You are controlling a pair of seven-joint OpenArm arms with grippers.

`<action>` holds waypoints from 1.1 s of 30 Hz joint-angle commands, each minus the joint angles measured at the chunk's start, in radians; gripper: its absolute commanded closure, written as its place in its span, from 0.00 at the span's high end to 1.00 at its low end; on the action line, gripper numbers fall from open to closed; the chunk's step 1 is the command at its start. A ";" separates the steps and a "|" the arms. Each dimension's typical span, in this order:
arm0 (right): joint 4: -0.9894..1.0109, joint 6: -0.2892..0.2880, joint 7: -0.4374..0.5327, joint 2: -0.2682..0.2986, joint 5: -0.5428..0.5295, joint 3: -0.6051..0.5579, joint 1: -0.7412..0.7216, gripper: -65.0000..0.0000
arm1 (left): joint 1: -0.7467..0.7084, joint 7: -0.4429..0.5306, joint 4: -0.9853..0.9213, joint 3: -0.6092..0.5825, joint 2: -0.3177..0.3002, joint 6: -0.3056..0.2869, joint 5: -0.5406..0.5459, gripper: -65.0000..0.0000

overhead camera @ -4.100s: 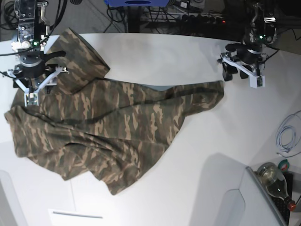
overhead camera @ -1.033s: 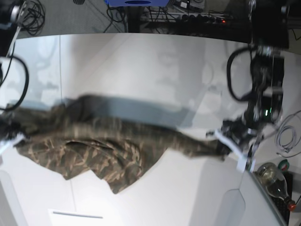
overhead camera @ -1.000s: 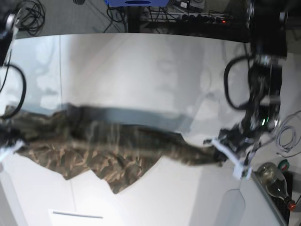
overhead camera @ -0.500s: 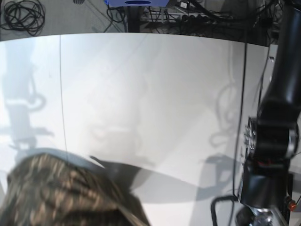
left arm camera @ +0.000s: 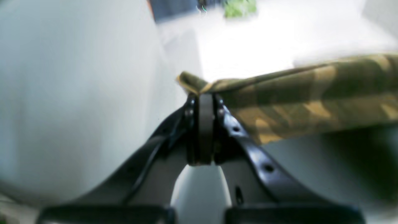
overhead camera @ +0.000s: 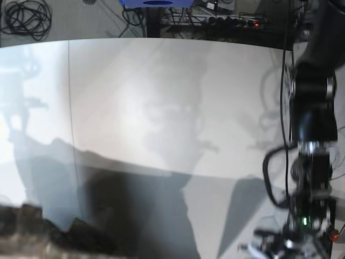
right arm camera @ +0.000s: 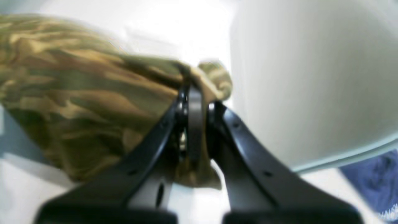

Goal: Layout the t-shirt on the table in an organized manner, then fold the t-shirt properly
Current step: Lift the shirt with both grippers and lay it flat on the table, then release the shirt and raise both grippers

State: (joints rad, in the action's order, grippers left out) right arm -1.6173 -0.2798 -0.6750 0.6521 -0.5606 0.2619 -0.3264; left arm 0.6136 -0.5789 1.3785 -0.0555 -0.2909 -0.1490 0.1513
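Nearest the lenses, both claws are clenching camouflage cloth. In the left wrist view the left claw (left arm camera: 201, 99) is standing with its jaws pressed together on a folded corner of the t-shirt (left arm camera: 304, 99), and the cloth is running off taut to the right of the frame, lifted clear of the pale surface (left arm camera: 77, 93) beneath and beside it. In the right wrist view the right claw (right arm camera: 194, 93) is likewise pinching a bunched edge of the t-shirt (right arm camera: 77, 93), with the fabric spreading away to the left and a small tuft (right arm camera: 217, 77) poking out past the jaws; both views are blurring.

Farther off, in the base view, the shirt is showing only as a blurred dark strip (overhead camera: 32, 237) along the bottom left corner. The left arm (overhead camera: 312, 135) is rising at the right edge. Beyond, the wide white surface (overhead camera: 161, 81) is carrying soft shadows and a thin dark seam line (overhead camera: 69, 97). At the far edge, coiled black cables (overhead camera: 24, 16) are lying on the floor.
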 commanded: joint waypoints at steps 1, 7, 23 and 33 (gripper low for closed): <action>-0.045 0.012 0.019 -0.008 0.012 0.040 0.054 0.00 | -0.024 0.029 0.052 0.015 -0.024 0.027 -0.022 0.00; 0.022 0.012 0.044 -0.208 0.015 0.066 0.335 0.00 | -0.329 0.035 0.075 0.006 -0.034 0.027 -0.026 0.00; 0.341 0.012 0.087 -0.265 0.015 0.073 0.450 0.00 | -0.585 0.122 -0.069 0.004 -0.015 0.027 -0.026 0.00; 0.345 0.084 0.019 -0.288 0.012 0.076 0.462 0.01 | -0.657 0.122 -0.067 0.004 -0.009 0.027 -0.026 0.00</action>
State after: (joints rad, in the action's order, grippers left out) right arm -1.2606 -0.2005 -0.6662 0.3534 -0.5430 0.3298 0.1425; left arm -0.0494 -0.4709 1.2961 -0.0578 -0.2886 -0.1310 0.1287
